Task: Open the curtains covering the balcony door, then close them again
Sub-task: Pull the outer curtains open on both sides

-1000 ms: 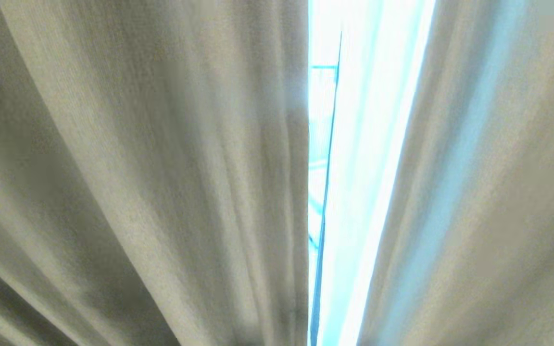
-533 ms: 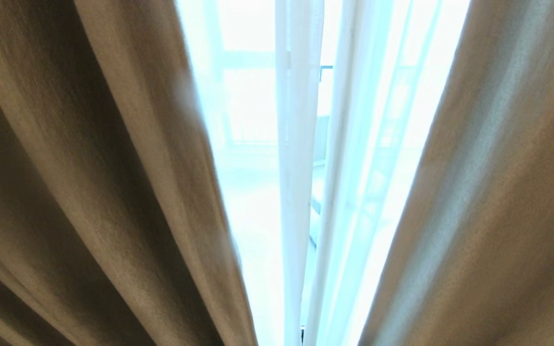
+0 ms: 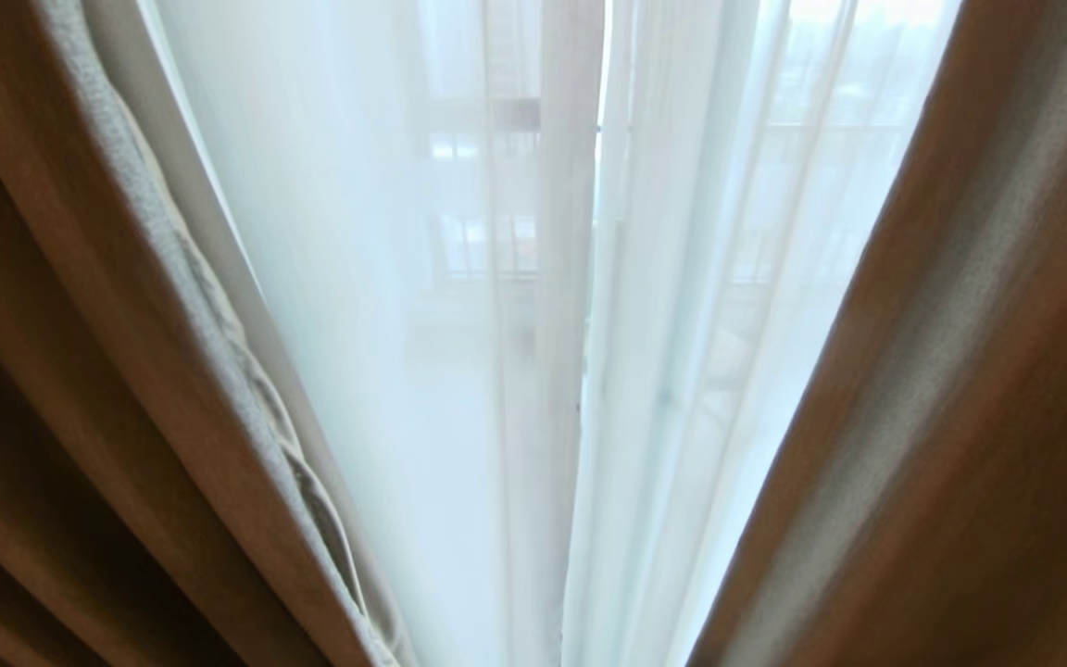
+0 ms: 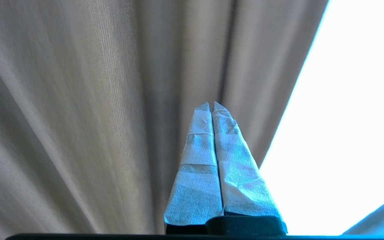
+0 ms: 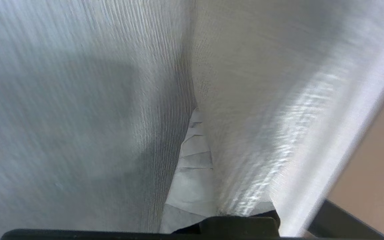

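Currently the opening step is in hand: the drapes (image 3: 107, 371) stand parted, exposing the sheers (image 3: 533, 371) that cover the balcony door. Right gripper (image 5: 195, 133), fingers together, is buried in a drape fold. Left gripper (image 4: 211, 106), fingers together, draws the left drape aside. Next, part the drapes further.

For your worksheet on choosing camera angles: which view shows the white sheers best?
The head view: the white sheers hang full-length between the parted drapes. The left wrist view gives only glare there; the right wrist view shows only folded fabric.
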You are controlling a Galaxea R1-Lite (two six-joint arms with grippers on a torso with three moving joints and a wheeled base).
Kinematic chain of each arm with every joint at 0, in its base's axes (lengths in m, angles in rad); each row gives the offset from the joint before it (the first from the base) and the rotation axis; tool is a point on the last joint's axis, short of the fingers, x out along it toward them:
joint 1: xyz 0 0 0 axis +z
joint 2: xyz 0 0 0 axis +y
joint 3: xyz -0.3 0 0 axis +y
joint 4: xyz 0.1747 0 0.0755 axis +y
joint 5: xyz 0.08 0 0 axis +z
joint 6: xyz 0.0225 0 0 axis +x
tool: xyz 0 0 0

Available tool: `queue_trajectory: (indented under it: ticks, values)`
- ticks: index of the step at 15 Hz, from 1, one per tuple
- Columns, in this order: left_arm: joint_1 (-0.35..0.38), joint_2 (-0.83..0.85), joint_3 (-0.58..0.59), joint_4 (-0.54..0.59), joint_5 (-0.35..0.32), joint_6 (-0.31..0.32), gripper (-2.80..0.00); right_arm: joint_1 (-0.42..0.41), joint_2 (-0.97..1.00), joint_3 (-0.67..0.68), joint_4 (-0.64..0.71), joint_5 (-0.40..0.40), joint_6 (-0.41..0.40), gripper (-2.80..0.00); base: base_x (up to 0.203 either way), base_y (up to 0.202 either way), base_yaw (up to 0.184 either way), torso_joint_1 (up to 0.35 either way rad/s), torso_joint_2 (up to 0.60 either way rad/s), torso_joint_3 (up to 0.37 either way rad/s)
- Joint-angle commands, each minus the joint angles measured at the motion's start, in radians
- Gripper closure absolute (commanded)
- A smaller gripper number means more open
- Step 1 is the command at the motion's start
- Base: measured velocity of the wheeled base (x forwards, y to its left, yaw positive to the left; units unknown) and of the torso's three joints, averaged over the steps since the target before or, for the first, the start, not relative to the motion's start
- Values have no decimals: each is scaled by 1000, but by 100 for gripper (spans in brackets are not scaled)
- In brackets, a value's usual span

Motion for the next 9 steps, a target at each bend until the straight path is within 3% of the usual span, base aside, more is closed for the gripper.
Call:
queue_trajectory:
  ticks: [1, 4, 9]
  values:
    - [0, 0, 0, -1, 0, 0, 0, 55, -79, 29, -3, 10, 4, 0, 0, 0, 0, 0, 0, 0]
    - [0, 0, 0, -1, 0, 0, 0, 111, -138, 65, -8, 64, 17, 0, 0, 0, 0, 0, 0, 0]
    - [0, 0, 0, -1, 0, 0, 0, 157, -165, 92, -14, 67, 18, 0, 0, 0, 0, 0, 0, 0]
